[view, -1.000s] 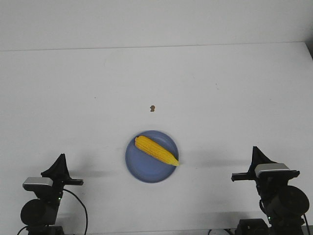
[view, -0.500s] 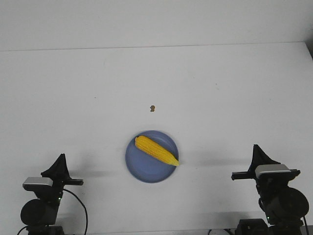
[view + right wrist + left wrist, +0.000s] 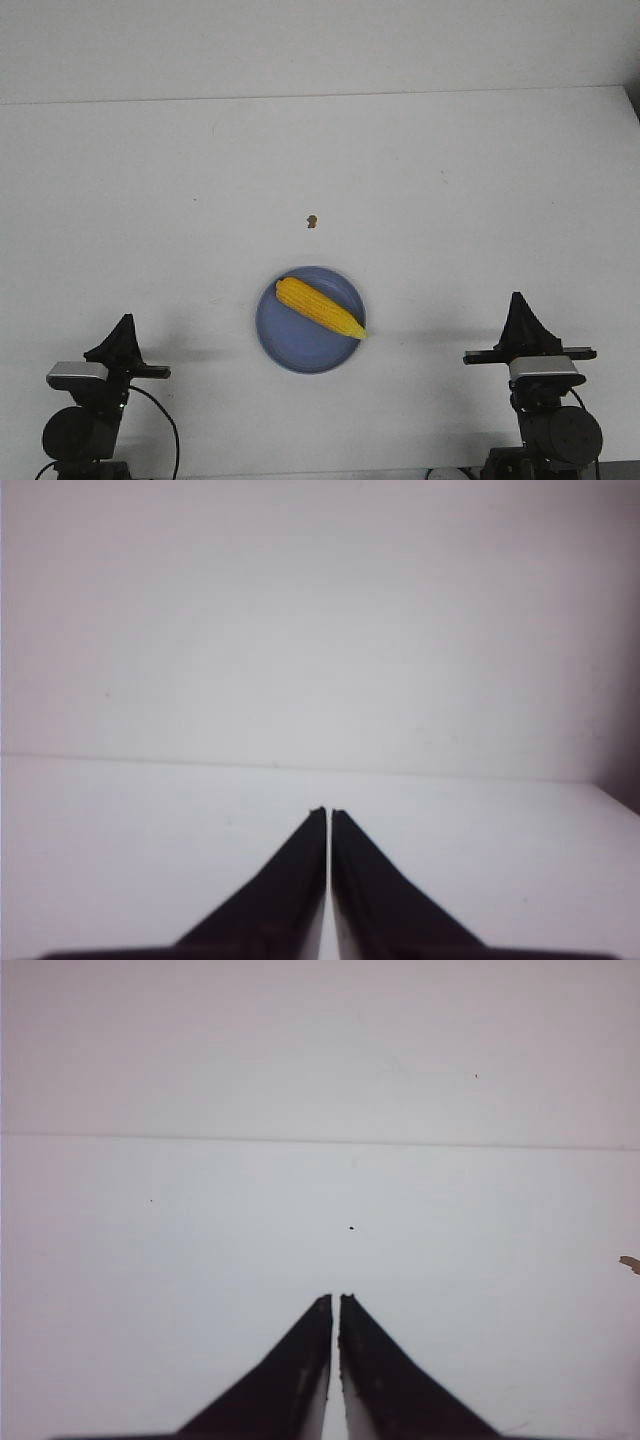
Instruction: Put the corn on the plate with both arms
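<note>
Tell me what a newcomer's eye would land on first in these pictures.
The yellow corn stands out first, lying diagonally across the blue plate near the front middle of the white table. Next come the two black grippers, left and right, both shut and empty, flanking the plate. A tiny brown speck sits just beyond the plate.

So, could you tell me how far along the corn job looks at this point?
It looks done: the corn lies across the plate, its pointed tip at the rim. Nothing is in hand; the left gripper and right gripper sit near the table's front corners, jaws closed and empty. Nothing appears left to do.
</note>
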